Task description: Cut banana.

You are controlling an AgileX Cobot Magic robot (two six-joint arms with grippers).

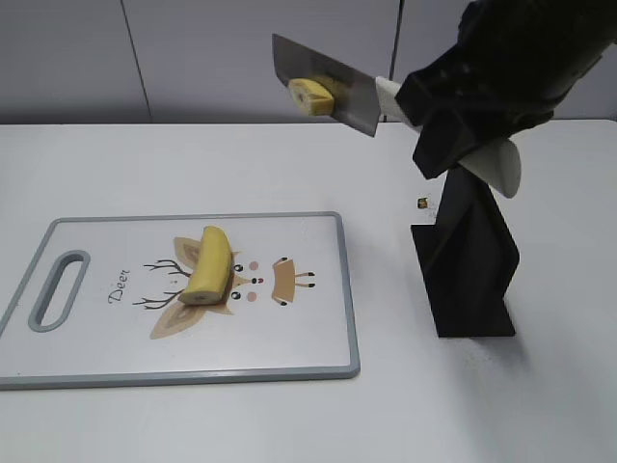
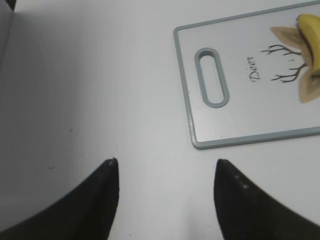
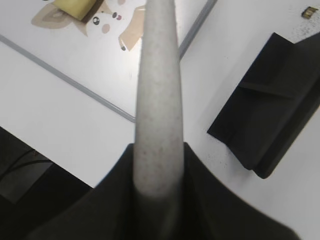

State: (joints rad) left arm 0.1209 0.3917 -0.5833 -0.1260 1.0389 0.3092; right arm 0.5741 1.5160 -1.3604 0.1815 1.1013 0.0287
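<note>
A cut yellow banana [image 1: 210, 266] lies on the white cutting board [image 1: 289, 333], on its deer picture. My right gripper [image 1: 416, 101] is shut on the knife handle [image 3: 158, 90] and holds the knife [image 1: 333, 77] high above the table, behind the board. A cut banana piece [image 1: 312, 96] sticks to the blade. My left gripper [image 2: 166, 167] is open and empty over bare table, left of the board [image 2: 240, 125]. The banana's end shows in the left wrist view [image 2: 311, 37] and the right wrist view [image 3: 75, 7].
A black knife stand [image 1: 467, 265] stands on the table right of the board; it also shows in the right wrist view [image 3: 270, 115]. A tiny dark speck [image 1: 422, 203] lies behind it. A grey wall runs along the back.
</note>
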